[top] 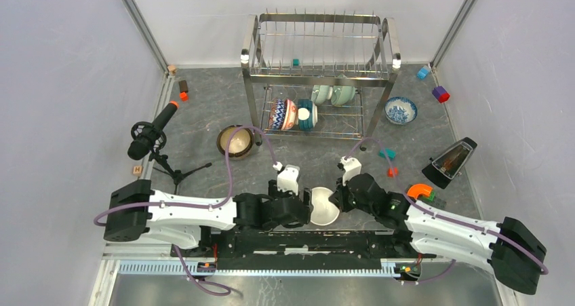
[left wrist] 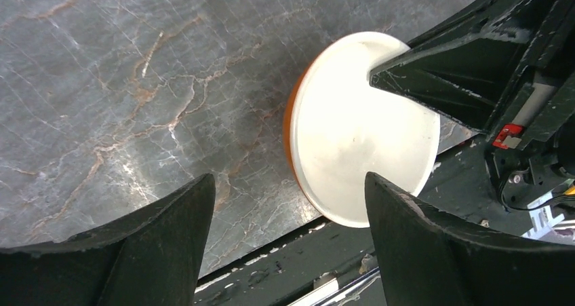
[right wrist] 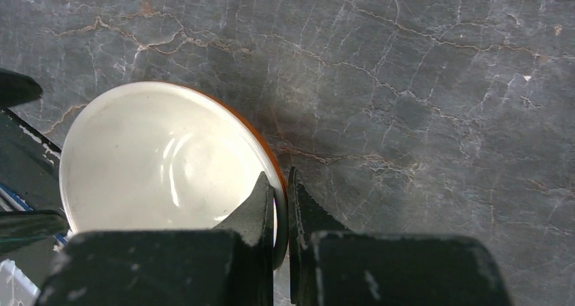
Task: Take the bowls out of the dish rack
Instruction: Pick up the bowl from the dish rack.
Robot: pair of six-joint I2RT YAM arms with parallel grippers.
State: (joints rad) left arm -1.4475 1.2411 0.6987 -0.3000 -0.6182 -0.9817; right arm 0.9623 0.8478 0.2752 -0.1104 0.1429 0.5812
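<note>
Right gripper (right wrist: 283, 187) is clamped on the bowl (right wrist: 163, 160) rim at bottom centre. Left gripper (left wrist: 288, 184) gapes wide (empty), with the bowl just up-right of it.

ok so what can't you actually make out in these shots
Top view: outside pattern of the held bowl; only its white inside faces up, with the arms crowding its sides.
Top view: how many racked bowls sit on the lower tier of the dish rack; they overlap behind wires.
Right wrist view: the bowl's near rim, covered by the right gripper clamped on it.
Left wrist view: the bowl's lower edge, behind the open left gripper.
</note>
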